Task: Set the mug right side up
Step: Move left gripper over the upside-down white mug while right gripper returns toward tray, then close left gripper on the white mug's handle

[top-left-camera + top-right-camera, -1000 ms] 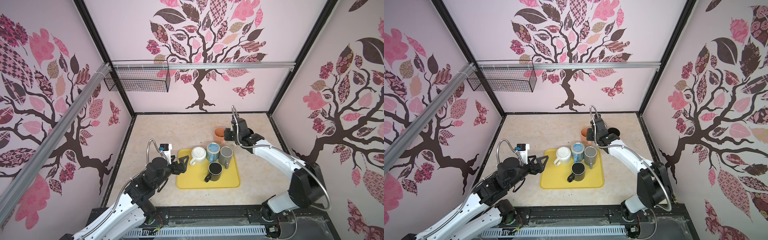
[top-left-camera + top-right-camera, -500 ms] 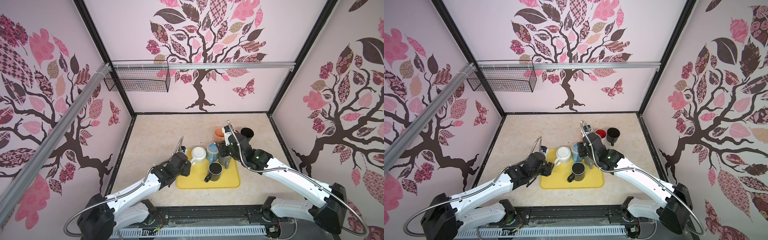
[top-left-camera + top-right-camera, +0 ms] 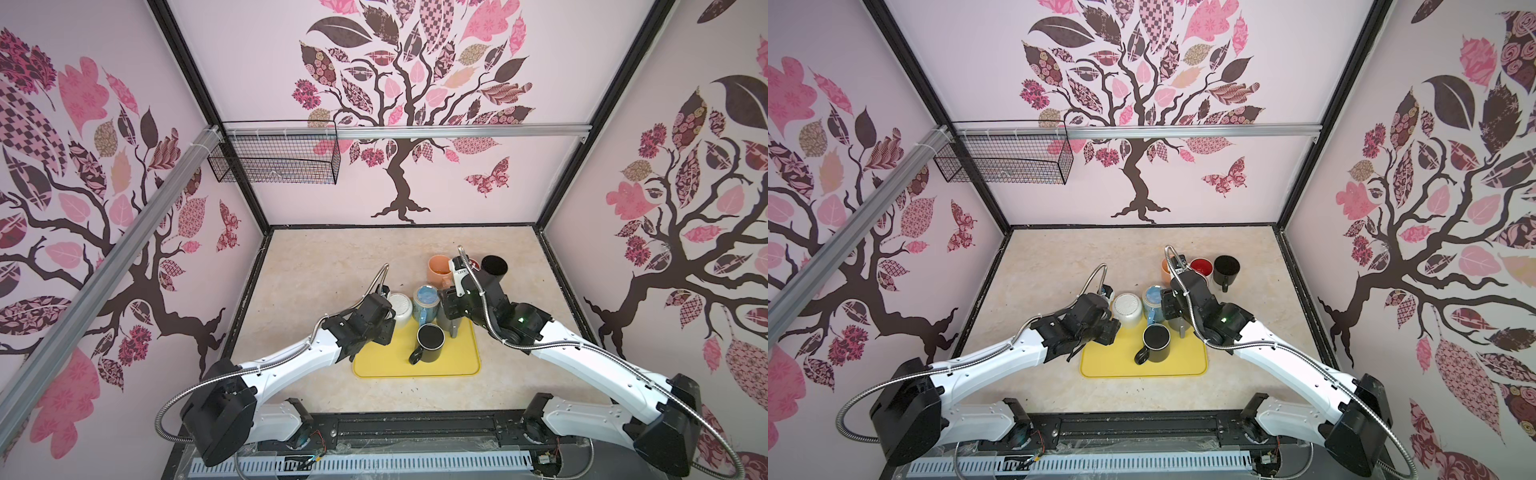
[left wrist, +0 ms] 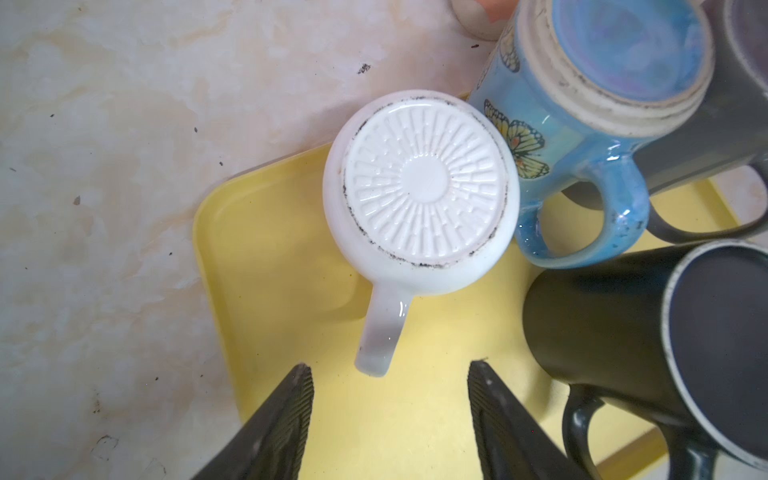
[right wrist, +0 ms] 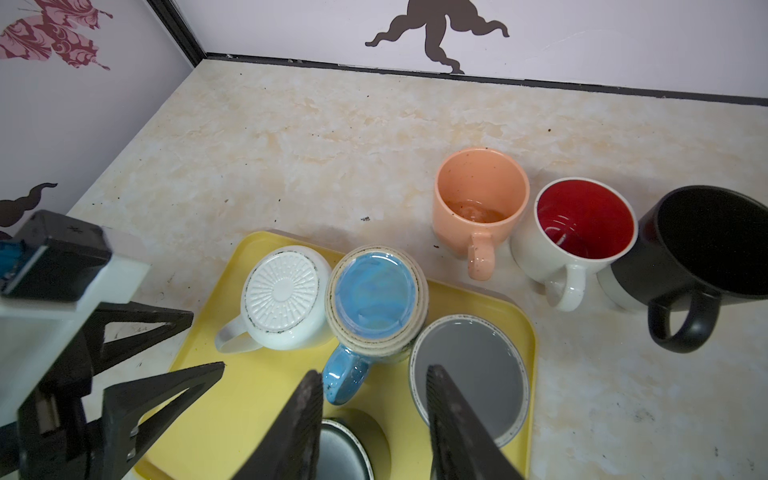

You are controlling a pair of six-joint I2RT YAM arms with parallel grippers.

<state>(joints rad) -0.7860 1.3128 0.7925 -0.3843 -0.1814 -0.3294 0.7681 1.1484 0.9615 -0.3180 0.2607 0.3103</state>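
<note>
The left gripper [image 4: 392, 371] is spread and empty. The handle tip of the white mug [image 4: 422, 191] is seen between its fingertips, with no contact visible. The mug stands inverted at the far left corner of the yellow tray [image 4: 270, 257], just beside the blue mug [image 4: 582, 124]. The right gripper [image 5: 374, 374] is partly spread over the grey mug [image 5: 478, 365], and nothing is gripped.

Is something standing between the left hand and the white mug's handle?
Nothing visible. Only bare yellow tray lies between the open left hand and the handle of the white mug; the blue mug stands aside.
</note>
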